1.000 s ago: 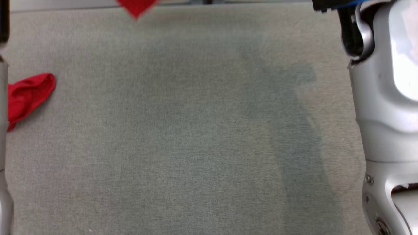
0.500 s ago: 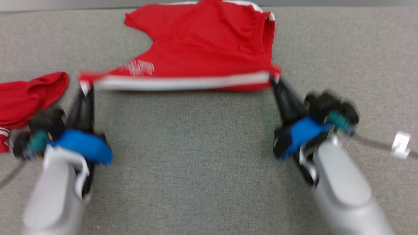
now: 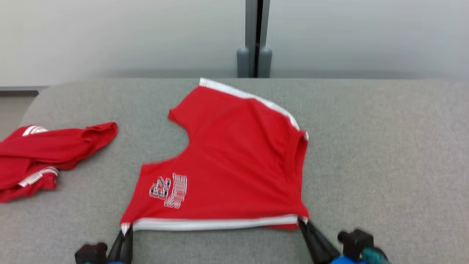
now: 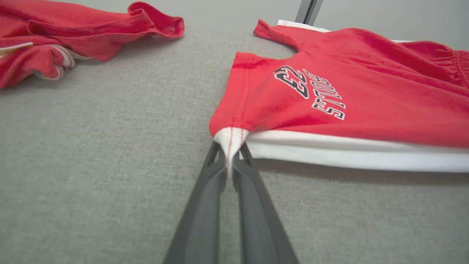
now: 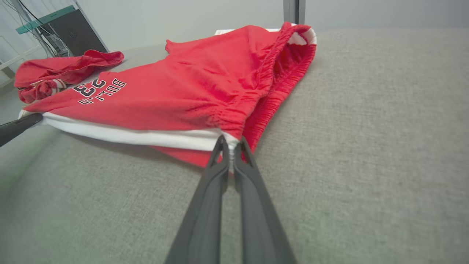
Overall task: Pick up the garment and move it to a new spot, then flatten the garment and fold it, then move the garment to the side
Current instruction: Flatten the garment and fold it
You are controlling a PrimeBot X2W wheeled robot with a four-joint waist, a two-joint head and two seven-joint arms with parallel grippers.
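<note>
Red shorts (image 3: 234,157) lie spread mostly flat on the grey counter (image 3: 384,165), straight ahead of both end effectors. A white band runs along the edge nearest the fingers, and another along the far edge. A "BULLS 23" print in black-and-white letters sits just beyond the left end effector (image 4: 231,150), near the corner it holds. A gathered elastic edge runs away from the right end effector (image 5: 231,145), and the layers gape a bit there. The fabric is slightly wrinkled on that side and smooth elsewhere.

Left end effector: fingers pressed together, pinching the left corner of the near white band, with the corner raised slightly off the counter.
Right end effector: fingers pressed together, pinching the right corner of the same band.
The band is pulled straight between the two. Both sets of fingers come in low over the counter, pointing away from the robot and leaning a little toward each other.

A second red garment (image 3: 47,154) lies bunched well off to the left of the left end effector, apart from the shorts. A grey post (image 3: 256,36) stands beyond the far edge.
</note>
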